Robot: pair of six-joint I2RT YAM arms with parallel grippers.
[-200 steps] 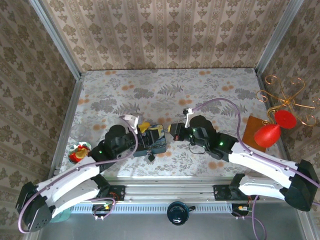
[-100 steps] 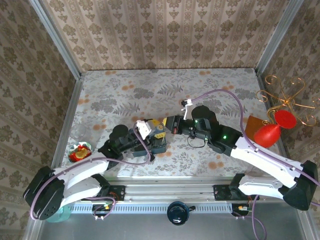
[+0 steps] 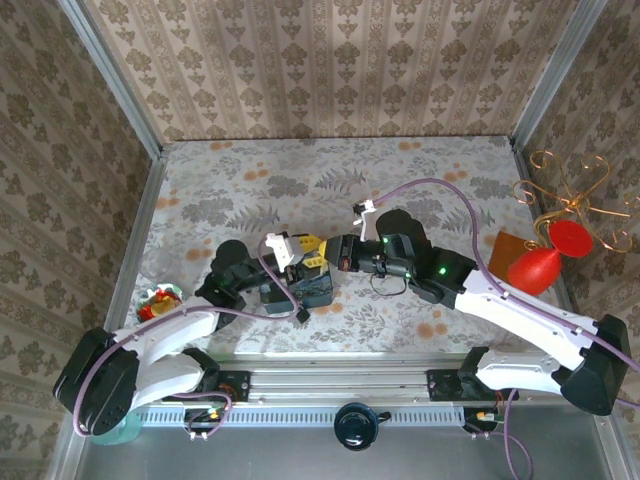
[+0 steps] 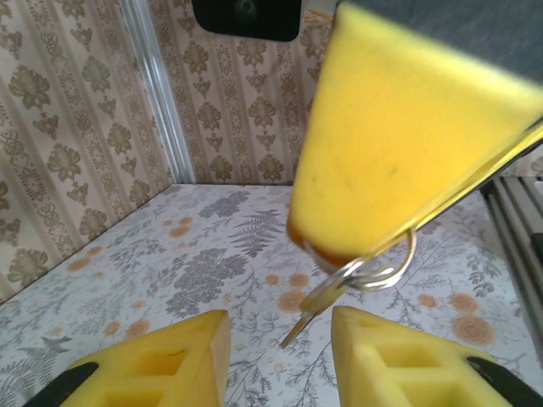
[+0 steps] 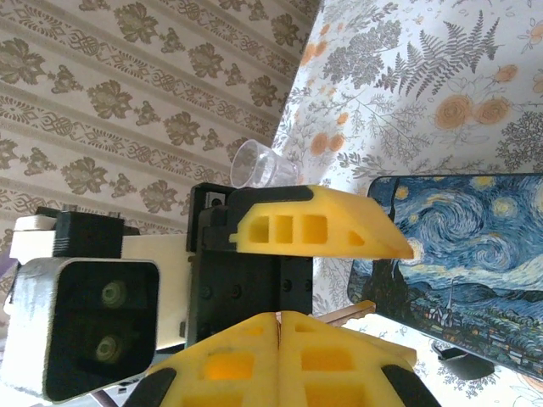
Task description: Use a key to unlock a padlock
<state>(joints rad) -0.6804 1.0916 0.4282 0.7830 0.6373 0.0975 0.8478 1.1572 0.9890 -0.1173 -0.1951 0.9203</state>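
**Left edge of the tabletop (image 3: 400, 180):** a small red-and-yellow toy (image 3: 158, 305) sits well apart from the work and has no bearing on it.

**Left of centre, toward the near edge:** the blue tin (image 3: 300, 288) lies flat. The padlock (image 3: 302, 315) sits on the tabletop just beside the tin's near side, and neither arm touches it. It is too small to tell how its shackle stands.

**Left gripper (image 3: 303, 258):** it hangs over the tin's far side. Its wrist view shows the fingers (image 4: 161, 365) partly apart with a clear gap and nothing clamped. The key (image 4: 303, 320) dangles toward that gap from above and, as far as can be seen, touches neither finger.

**Right gripper (image 3: 328, 250):** it meets the left one from the right. Its own wrist view shows the fingers pressed fully together, with a brass tip poking out between them. It pinches the key by its ring end, where the key ring (image 4: 373, 271) loops out below the finger.

**Judgement on the hold:** the key is held high and by its head so the blade hangs free — offered for a hand-over or a regrip, since a dangling key cannot be steered into a keyhole.

**Stage, as judged:** early, with the lock not yet approached.

**Risk:** the ring lets the key swing, so the left fingers may close on it skewed.

**Right edge:** a red ornament (image 3: 540, 268) hangs by a gilt wire stand, well clear.
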